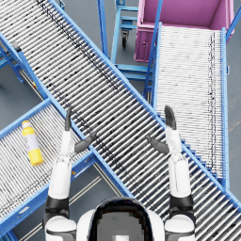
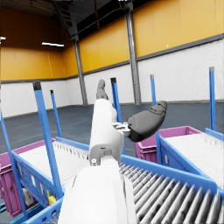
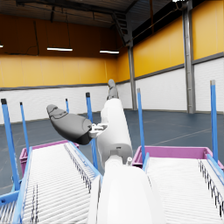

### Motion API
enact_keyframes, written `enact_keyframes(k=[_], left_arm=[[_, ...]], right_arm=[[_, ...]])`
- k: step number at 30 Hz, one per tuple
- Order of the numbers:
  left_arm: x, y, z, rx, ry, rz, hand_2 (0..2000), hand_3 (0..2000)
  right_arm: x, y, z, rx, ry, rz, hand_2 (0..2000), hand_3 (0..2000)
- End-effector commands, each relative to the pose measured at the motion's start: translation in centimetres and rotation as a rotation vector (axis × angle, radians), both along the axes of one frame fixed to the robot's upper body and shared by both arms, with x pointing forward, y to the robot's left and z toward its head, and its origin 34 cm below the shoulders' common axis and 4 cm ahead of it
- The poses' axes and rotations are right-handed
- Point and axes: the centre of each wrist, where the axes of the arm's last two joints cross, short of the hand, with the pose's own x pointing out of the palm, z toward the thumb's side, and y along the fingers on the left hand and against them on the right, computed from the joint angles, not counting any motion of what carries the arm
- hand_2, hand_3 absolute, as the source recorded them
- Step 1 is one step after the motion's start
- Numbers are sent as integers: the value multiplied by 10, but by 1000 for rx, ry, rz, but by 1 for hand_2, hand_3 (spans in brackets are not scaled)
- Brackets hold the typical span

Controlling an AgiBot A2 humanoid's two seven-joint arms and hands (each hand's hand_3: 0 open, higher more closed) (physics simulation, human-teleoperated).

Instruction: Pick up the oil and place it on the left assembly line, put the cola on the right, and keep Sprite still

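Observation:
A yellow oil bottle [image 1: 32, 142] with a white label lies on its side on the left roller conveyor [image 1: 14, 164]. My left hand [image 1: 73, 136] hovers open just right of it, over the blue rail, with its fingers stretched forward and the thumb out. My right hand [image 1: 165, 132] is open too, above the middle conveyor [image 1: 108, 103], holding nothing. In the left wrist view the left hand [image 2: 131, 118] is raised with nothing in it. The right wrist view shows the right hand [image 3: 85, 122] the same way. No cola or Sprite is in view.
The right conveyor [image 1: 190, 89] runs up to a pink bin [image 1: 188, 19] at the top. Blue frame rails edge every belt. More pink bins [image 2: 148, 146] stand at the ends of the belts in the wrist views.

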Motion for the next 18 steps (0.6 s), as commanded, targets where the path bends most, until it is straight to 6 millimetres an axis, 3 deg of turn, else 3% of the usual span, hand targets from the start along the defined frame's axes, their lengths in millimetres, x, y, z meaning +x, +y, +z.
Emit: enact_keyframes(k=[1,7,18], left_arm=[[-1,-1,-2,-23,21,-19,0,0],[-7,-5,-19,-171,165,-132,0,0],[-8,-6,-22,-199,193,-152,0,0]], right_arm=[[-1,1,-4,-7,21,18,0,0],[-9,5,-33,-49,161,130,0,0],[-10,6,-38,-55,187,150,0,0]])
